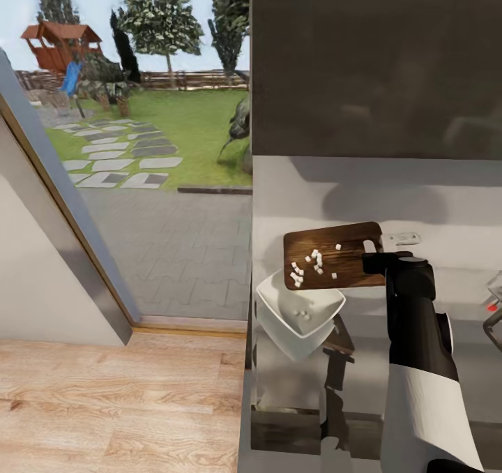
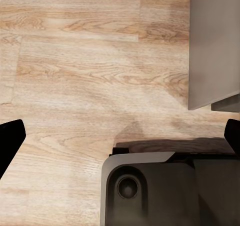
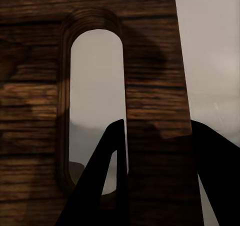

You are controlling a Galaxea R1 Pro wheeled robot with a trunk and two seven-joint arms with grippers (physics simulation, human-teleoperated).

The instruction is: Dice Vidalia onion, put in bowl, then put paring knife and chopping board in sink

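My right gripper (image 1: 371, 257) is shut on the handle end of the dark-brown chopping board (image 1: 335, 253) and holds it lifted over the countertop (image 1: 418, 319). In the right wrist view, one of the fingers (image 3: 107, 176) passes through the board's handle hole and the other sits outside the edge of the board (image 3: 155, 86). Several white diced onion pieces (image 1: 310, 264) lie on the board near its low end, above the white bowl (image 1: 279, 302). A few onion pieces (image 1: 304, 314) are in the bowl. My left gripper (image 2: 120, 136) is open above the wooden floor. The paring knife is out of view.
A red faucet knob (image 1: 492, 308) shows at the right edge. A dark wall cabinet (image 1: 376, 61) hangs above the counter. A glass door (image 1: 139, 145) on the left looks onto a garden. Wooden floor (image 1: 118, 403) runs beside the counter's end. My base (image 2: 165, 191) is below the left gripper.
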